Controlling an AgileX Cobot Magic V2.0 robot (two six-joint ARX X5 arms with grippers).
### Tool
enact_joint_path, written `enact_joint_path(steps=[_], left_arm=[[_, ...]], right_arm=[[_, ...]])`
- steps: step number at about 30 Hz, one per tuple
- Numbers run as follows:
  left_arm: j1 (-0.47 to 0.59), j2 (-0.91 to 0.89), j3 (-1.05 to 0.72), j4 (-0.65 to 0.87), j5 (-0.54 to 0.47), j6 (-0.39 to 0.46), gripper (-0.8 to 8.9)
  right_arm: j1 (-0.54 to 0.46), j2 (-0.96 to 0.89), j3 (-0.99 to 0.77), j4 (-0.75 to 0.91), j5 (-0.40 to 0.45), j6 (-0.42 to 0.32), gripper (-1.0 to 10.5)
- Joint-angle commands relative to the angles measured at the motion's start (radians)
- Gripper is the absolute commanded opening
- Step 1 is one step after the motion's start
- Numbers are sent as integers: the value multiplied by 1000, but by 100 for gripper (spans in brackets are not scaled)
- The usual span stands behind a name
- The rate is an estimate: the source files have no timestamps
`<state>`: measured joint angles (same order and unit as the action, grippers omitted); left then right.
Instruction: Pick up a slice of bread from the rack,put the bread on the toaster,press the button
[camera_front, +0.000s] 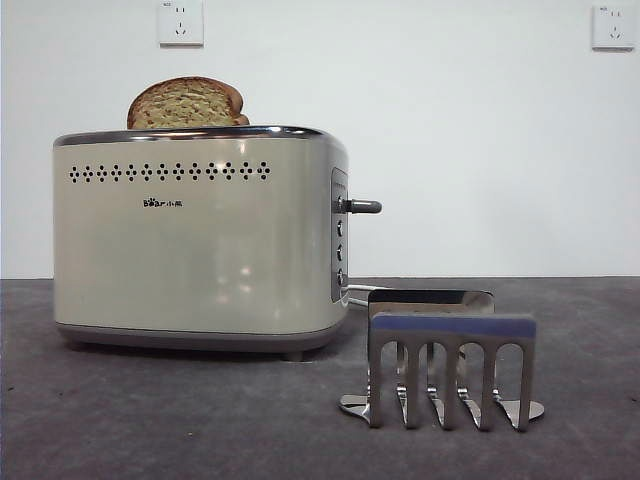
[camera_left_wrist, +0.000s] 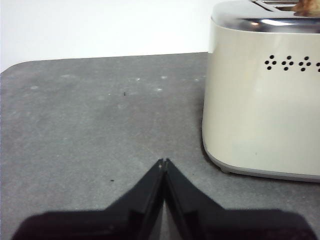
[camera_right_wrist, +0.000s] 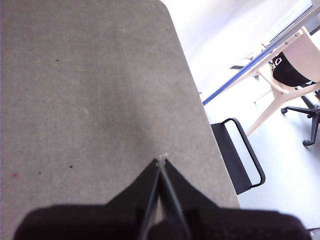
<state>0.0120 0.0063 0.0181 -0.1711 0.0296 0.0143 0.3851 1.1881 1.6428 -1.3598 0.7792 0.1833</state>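
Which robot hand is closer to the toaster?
The left. The left gripper hangs over the table right beside the toaster. The right gripper is over bare table near its edge, with no toaster in its view.

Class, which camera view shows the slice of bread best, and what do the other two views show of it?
The front view: the bread stands in the toaster, its domed top and crust showing above the rim. The left wrist view catches only a sliver at its frame edge. The right wrist view shows none of it.
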Motion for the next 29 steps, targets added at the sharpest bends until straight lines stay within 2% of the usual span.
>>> enact_joint_path(steps=[1,18,23,29], left_arm=[[3,-3,-11,6,4,-6,-3],[3,34,-11,6,3,-6,-3],[3,48,-10,6,3,-6,-3],[3,60,-11,6,3,-6,-3]], right_arm=[[0,1,-3,-21,2,-1,0],[-1,-35,-3,-21,-13,-1,0],[-54,-111,-8,-21,-36,-2,0],[-135,-253,-77,-21,-22,-2,0]])
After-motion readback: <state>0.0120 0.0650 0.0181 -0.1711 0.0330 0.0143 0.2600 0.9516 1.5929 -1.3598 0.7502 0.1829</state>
